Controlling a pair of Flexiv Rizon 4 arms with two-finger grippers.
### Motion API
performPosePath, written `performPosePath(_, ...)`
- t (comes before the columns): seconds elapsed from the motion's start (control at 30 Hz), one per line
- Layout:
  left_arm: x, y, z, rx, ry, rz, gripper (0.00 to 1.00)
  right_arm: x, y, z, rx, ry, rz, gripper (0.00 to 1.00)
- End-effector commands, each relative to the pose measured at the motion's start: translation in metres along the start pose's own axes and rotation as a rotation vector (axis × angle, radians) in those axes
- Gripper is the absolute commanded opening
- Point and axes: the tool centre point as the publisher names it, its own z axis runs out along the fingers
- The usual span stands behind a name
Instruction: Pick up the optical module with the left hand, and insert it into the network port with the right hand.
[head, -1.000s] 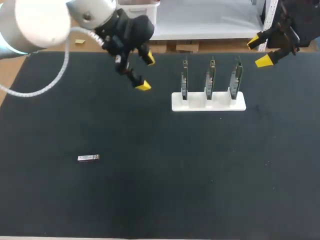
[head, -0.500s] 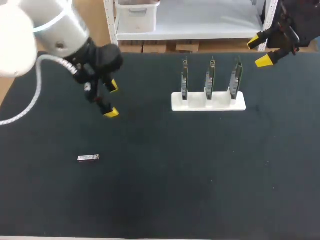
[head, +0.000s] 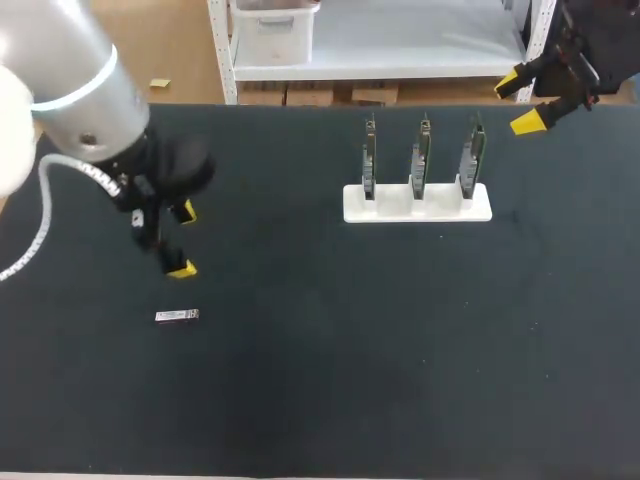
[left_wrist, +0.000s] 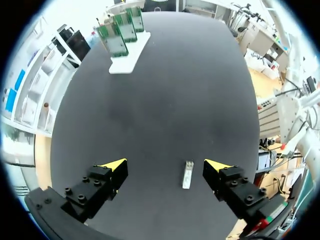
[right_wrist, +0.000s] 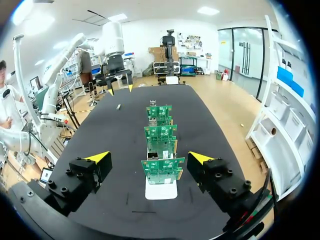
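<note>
L gripper (head: 184, 240) hangs by optical module (head: 177, 316), fingers wide open, empty.
Module lies flat nr worktop's (head: 320, 390) left edge, untouched. R gripper (head: 518, 103) also open, at far right corner, beside white stand (head: 417, 203) w/ 3 upright port boards (head: 422, 155).

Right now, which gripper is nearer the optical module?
Left. The left gripper hangs open close by the optical module; the right gripper is far away, past the circuit board stand.
</note>
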Motion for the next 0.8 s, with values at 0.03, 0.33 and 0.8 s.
performPosePath(0.03, 0.011, -0.016, 0.001, -0.031, 0.054, -0.012, 1.00, 0.000, 0.000, 0.001, 0.001, 0.001, 0.000, 1.00)
performPosePath(0.33, 0.031, -0.034, 0.012, -0.004, 0.063, -0.046, 1.00, 0.000, 0.000, 0.001, 0.001, 0.001, 0.000, 1.00)
performPosePath(0.8, 0.050, -0.045, 0.029, 0.029, 0.131, 0.002, 1.00, 0.000, 0.000, 0.001, 0.001, 0.001, 0.000, 1.00)
